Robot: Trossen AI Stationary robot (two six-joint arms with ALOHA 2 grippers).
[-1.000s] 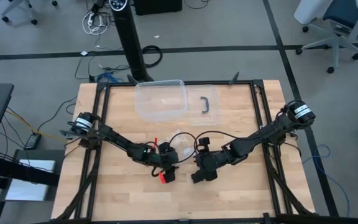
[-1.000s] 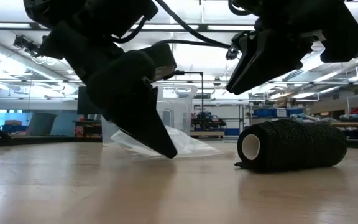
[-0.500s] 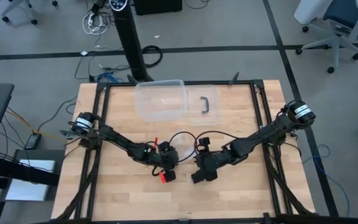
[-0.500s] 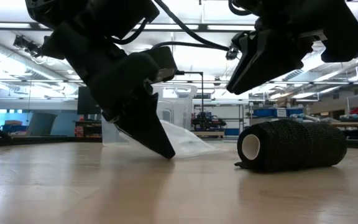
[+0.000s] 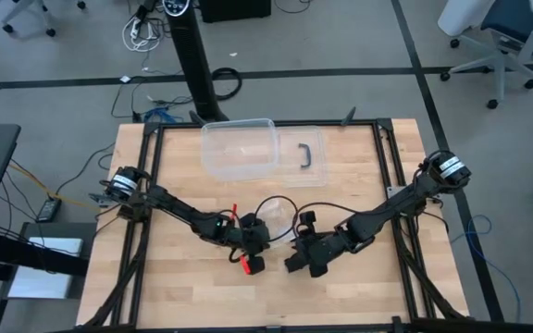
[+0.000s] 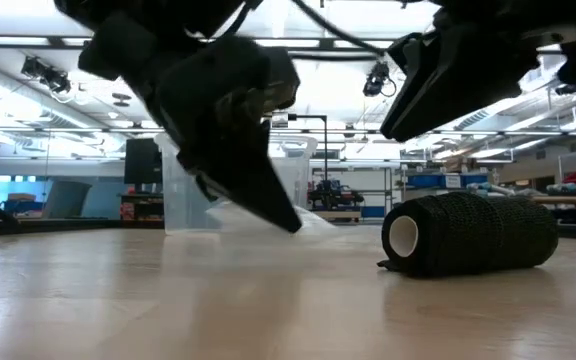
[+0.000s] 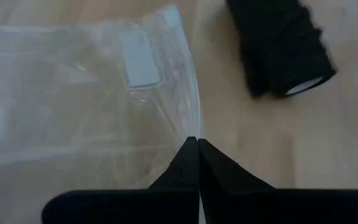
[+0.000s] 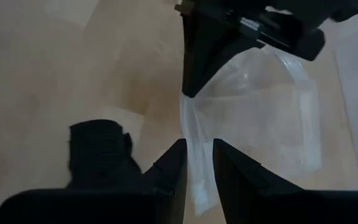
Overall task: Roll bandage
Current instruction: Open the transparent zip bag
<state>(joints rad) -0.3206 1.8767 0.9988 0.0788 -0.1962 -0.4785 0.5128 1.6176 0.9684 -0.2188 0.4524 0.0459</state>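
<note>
Low view is showing the bandage (image 6: pixel 468 234) already wound into a black roll, lying on its side on the desk (image 6: pixel 268 310) with its white core facing the camera, so I am judging the rolling itself finished. Nothing is gripping it. Just beside it lies the clear plastic bag (image 7: pixel 86 93), and my left tool (image 7: pixel 197 144) is pinching that bag's edge with its fingers pressed tight together, lifting the film off the wood; I am reading that as opening the bag for the roll. My right tool (image 8: pixel 197 146) is hovering above the roll, fingers standing narrowly apart with the bag's edge showing in the gap; whether they are actually nipping the film I cannot tell from this angle. From above, both arms are meeting near the desk's middle, while the clear plastic box (image 5: pixel 239 148) is sitting well apart toward the far edge, untouched.
</note>
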